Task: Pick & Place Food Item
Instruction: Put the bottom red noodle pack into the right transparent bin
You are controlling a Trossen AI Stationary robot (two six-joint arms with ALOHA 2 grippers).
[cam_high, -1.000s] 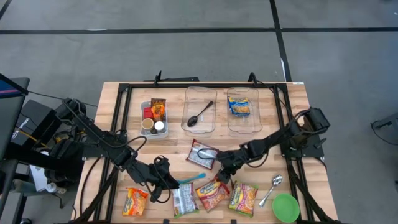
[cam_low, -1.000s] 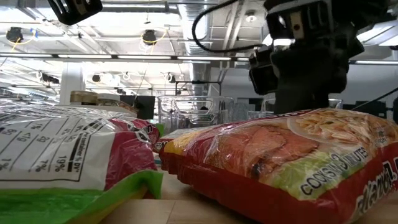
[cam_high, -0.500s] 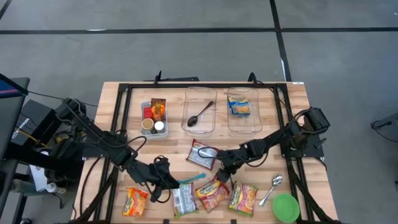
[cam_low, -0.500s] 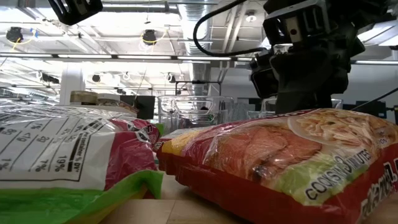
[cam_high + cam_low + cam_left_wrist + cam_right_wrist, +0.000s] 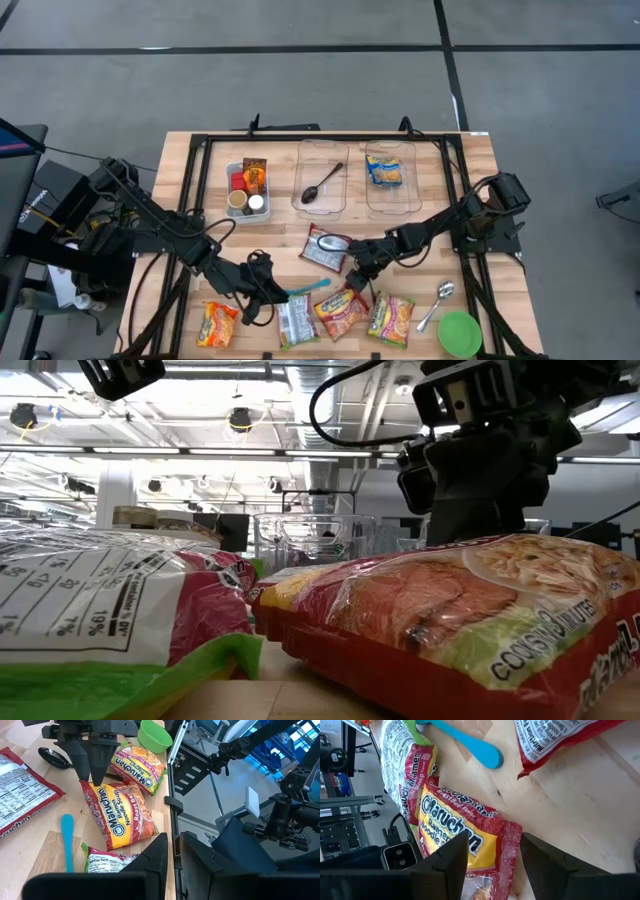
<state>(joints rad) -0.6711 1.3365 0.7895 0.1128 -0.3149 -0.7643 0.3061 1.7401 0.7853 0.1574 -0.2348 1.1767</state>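
A red and yellow ramen pack lies flat near the table's near edge, between a white and green pack and another yellow pack. It also shows in the right wrist view and the left wrist view. My right gripper is open, pointing down over the pack's far end; its two fingers stand either side of that end in the right wrist view. My left gripper is shut and empty, raised over the white and green pack. My right gripper comes from above at the ramen pack's far end, fingers apart. I cannot tell whether the fingertips touch the wrapper. The pack lies flat on the table.
A blue spoon and a red pack lie just beyond the ramen packs. A metal spoon and a green bowl are at the near right. Two clear trays and a condiment box stand farther back.
My right gripper has shifted a little toward the table's left edge, staying over the ramen pack's far end with its fingers pointing down.
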